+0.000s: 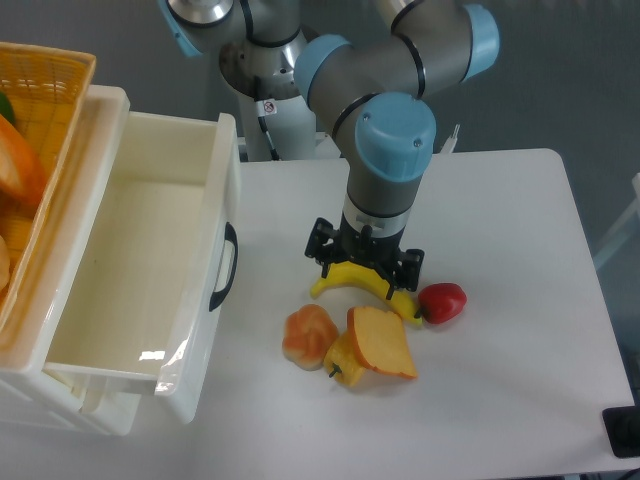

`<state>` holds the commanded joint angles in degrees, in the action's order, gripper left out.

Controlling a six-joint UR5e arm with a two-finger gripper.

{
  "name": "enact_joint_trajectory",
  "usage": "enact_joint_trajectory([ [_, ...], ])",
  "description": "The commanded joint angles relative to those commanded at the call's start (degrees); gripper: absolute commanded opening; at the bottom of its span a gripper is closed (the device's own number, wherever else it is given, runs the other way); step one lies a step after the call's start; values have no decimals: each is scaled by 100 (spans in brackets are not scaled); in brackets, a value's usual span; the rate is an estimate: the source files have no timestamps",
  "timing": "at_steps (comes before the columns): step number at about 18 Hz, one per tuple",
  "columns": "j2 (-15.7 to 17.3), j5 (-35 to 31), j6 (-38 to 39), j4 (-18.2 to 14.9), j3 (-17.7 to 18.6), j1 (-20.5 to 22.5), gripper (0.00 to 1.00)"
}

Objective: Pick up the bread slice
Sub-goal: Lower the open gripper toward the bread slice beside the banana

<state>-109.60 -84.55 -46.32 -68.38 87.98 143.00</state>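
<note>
The gripper (363, 268) hangs straight down from the arm's grey wrist with its blue caps, high over the white table (520, 300). Its black fingers appear above a curved yellow banana (352, 279); they are spread wide apart.

Just in front of the banana lies the bread slice (381, 342): flat, roughly square, pale orange-tan on its face with a darker orange crust edge, tilted and resting on a yellow bell pepper (339, 364), which it mostly covers. To one side of the slice is a rounded, lumpy peach-orange bun (308, 337); to the other, a glossy red pepper (442, 302) touching the banana's end.

To the left of them stands a smooth white plastic bin (140, 290) with a black handle, and a woven yellow basket (45, 150) cut off by the frame edge.
</note>
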Motion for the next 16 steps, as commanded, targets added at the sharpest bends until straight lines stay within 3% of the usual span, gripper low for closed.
enact_joint_trajectory([
  [9, -273, 0, 167, 132, 53, 0, 100],
  [12, -413, 0, 167, 404, 88, -9, 100],
  [16, -554, 0, 167, 405, 44, -9, 100],
])
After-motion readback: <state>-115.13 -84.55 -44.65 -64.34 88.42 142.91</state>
